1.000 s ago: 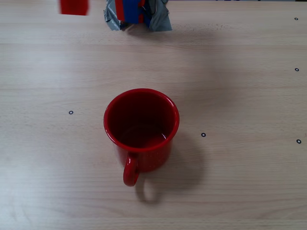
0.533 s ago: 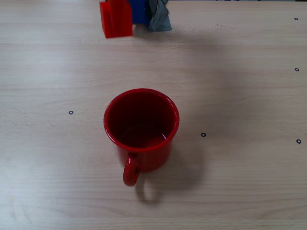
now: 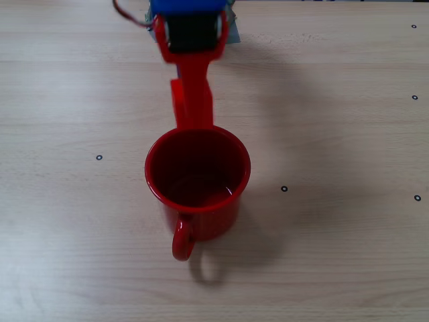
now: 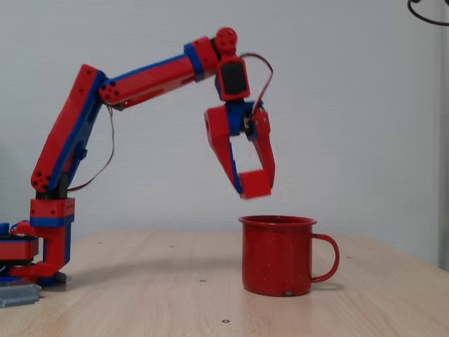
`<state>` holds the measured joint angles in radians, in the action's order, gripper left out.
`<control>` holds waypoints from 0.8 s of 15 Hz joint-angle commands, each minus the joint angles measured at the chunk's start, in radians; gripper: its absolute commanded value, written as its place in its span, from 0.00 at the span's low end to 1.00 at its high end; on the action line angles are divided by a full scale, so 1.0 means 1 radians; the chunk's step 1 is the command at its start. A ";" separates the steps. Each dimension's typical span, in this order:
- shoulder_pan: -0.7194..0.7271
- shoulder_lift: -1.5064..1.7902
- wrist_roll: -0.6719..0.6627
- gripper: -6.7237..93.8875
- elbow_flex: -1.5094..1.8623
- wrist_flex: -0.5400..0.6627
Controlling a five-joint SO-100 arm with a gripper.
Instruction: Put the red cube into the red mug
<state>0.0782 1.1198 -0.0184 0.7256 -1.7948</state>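
Pale wood makes up the table (image 4: 140, 281), and a plain white wall stands behind it. On the table sits the mug (image 4: 278, 255), upright, with its handle (image 4: 325, 258) to the right in the side view. Seen from above, the mug (image 3: 198, 181) looks empty. The arm (image 4: 140, 76) bends up and over from its base at the left. Its gripper (image 4: 254, 181) hangs in the air above the mug's left rim. The fingers are closed on the cube (image 4: 255, 184), which touches nothing else, just above the mug.
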 commanded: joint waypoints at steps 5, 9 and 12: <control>0.035 -0.038 0.044 0.07 -0.064 0.092; 0.037 -0.112 0.051 0.07 -0.109 0.156; 0.034 -0.127 0.049 0.07 -0.112 0.187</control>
<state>0.0920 0.9327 0.0230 0.6903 -1.6245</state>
